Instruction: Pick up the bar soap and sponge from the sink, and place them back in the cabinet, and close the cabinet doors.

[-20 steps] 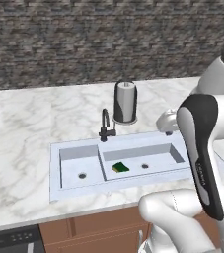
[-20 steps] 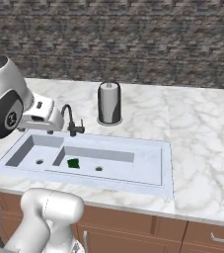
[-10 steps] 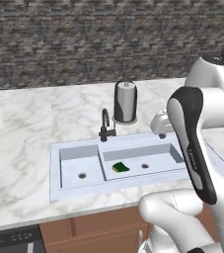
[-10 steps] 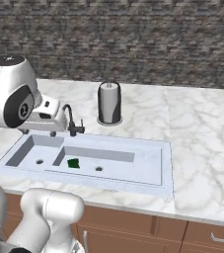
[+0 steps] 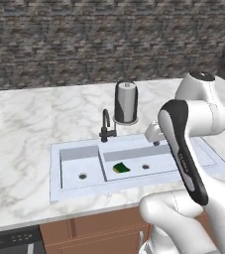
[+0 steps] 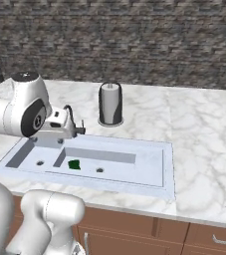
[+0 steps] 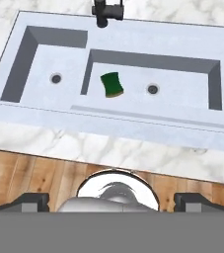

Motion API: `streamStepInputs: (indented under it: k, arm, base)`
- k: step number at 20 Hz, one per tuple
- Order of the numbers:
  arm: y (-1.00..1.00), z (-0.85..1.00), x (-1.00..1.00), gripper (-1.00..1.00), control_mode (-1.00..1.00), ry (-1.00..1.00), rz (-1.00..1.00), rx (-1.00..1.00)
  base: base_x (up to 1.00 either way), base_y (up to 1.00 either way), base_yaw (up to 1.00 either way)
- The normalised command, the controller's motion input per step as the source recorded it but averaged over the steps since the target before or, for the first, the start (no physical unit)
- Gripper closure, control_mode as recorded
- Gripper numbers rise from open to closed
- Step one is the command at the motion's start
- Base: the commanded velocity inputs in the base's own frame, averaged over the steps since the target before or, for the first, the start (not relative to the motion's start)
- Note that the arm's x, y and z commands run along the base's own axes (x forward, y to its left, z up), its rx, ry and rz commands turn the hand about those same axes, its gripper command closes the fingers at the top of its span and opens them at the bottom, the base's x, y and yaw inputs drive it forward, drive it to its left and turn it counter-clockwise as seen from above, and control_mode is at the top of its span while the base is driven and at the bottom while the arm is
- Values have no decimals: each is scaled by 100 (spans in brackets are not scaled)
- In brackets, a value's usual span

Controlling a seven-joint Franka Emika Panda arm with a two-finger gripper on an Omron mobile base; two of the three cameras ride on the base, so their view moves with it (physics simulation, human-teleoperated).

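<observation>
1 item, the sponge point(image 7: 112, 84), is seen lying in the larger basin of the sink point(image 7: 133, 129), near the divider and untouched. The gripper point(image 7: 112, 199) is held above with fingers spread wide, nothing grasped. No bar soap can be made out, so pickup, stowing and door closing are judged outstanding.

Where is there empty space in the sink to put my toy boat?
The smaller basin of the sink is bare around its drain. The bigger basin has room right of its drain; the sponge lies near its left wall. The faucet crowds the back rim.
</observation>
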Motion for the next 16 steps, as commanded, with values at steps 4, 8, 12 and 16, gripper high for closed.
streamStepInputs:
  k: [4,8,12,16]
  arm:
    - [3,-42,34,-100,-100,0,4,0]
    - [0,-37,25,-100,-100,0,3,0]
    - [9,-31,29,-100,-100,0,0,0]
    - [22,-9,29,-100,-100,1,0,0]
  base:
    - [0,0,0]
    - [0,0,0]
    - [0,0,0]
    - [0,0,0]
